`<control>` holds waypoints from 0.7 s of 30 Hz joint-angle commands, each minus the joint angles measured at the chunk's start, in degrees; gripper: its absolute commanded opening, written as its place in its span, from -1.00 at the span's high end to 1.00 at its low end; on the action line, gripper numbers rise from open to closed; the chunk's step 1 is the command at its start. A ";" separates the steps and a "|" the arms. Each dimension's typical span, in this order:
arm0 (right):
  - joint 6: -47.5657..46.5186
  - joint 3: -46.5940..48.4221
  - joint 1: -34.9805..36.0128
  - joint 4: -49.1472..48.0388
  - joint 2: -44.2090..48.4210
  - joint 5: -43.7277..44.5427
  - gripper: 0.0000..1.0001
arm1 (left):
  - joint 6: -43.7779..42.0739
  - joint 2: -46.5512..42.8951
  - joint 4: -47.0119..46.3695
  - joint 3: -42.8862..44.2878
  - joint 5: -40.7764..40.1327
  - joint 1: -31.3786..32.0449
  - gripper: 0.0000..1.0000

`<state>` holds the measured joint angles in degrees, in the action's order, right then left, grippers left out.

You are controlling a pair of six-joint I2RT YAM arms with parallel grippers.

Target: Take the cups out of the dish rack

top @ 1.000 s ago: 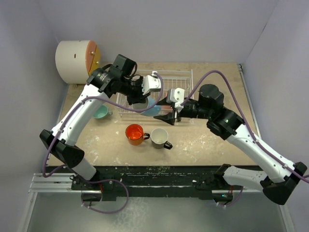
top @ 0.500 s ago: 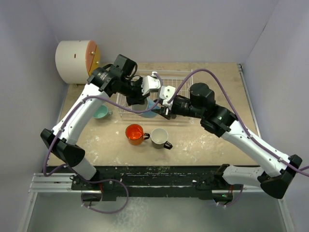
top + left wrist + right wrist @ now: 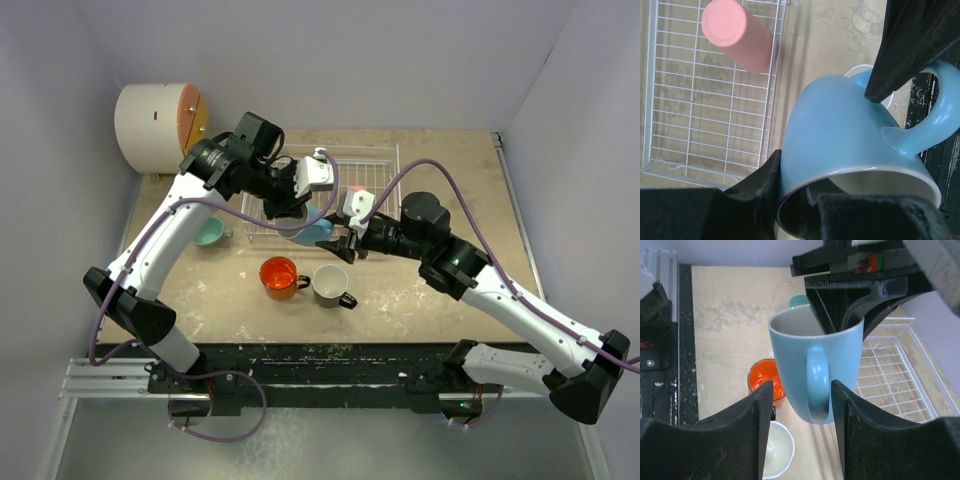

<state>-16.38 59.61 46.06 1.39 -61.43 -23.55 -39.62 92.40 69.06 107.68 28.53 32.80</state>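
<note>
My left gripper [image 3: 790, 192] is shut on the rim of the light blue mug [image 3: 850, 135], one finger outside and one inside, and holds it in the air over the front edge of the white wire dish rack [image 3: 375, 160]. My right gripper [image 3: 802, 390] is open, with a finger on either side of the mug's handle [image 3: 817, 382]; there is a gap on both sides. The pink tumbler [image 3: 737, 35] lies in the rack [image 3: 705, 100]. The orange mug [image 3: 280, 277], the white mug with a black handle [image 3: 330, 285] and the teal mug [image 3: 208, 233] stand on the table.
A white drum with an orange-yellow face [image 3: 160, 125] stands at the back left corner. The orange mug [image 3: 762, 380] and the white mug [image 3: 777, 447] sit just below the held mug [image 3: 315, 228]. The table's black front rail [image 3: 330, 360] runs along the near edge.
My right gripper moved down a little beside the blue mug; its fingers now straddle the handle. My left gripper has kept hold of the mug almost unmoved.
</note>
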 commanded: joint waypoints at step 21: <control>9.86 2.32 -8.19 -6.77 2.97 11.28 1.00 | 4.28 -4.92 -7.70 2.25 -0.89 -0.08 -0.99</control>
<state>-13.15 61.89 44.34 1.48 -63.22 -19.00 -37.95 91.66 67.57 108.53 28.58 32.71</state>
